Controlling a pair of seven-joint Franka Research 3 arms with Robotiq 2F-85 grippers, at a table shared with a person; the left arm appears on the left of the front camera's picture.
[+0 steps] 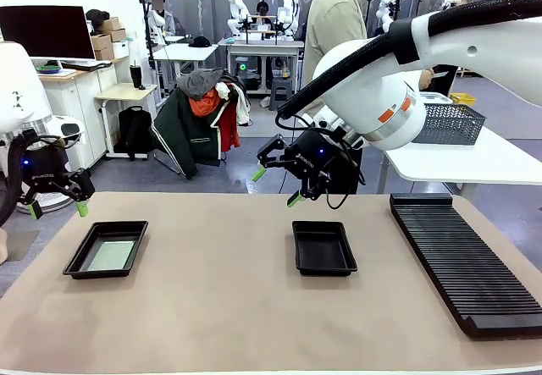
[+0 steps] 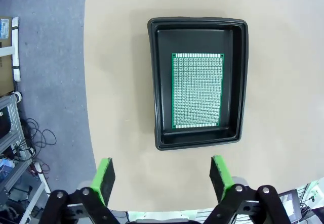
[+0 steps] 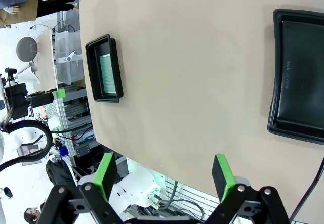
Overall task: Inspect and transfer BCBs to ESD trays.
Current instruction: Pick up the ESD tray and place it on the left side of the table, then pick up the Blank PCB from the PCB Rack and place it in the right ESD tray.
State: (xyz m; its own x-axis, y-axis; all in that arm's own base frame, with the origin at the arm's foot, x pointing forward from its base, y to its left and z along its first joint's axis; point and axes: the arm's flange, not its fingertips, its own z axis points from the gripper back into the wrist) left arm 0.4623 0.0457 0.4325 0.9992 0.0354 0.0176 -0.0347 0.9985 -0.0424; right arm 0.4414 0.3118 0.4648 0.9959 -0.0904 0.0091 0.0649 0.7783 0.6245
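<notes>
Black ESD trays: 2 | BCB: 1, inside left tray | left claw, right claw: spread wide, empty

Left arm, right arm aloft — jaws spread wide

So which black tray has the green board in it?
The shallow black plastic tray on the robot's left holds the thin pale-green rectangular board; the matching tray to its right is empty.

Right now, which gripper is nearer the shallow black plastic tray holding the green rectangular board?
Left. The left gripper hovers close beside that tray; the right gripper hangs well off to its right, near the empty black tray.
</notes>
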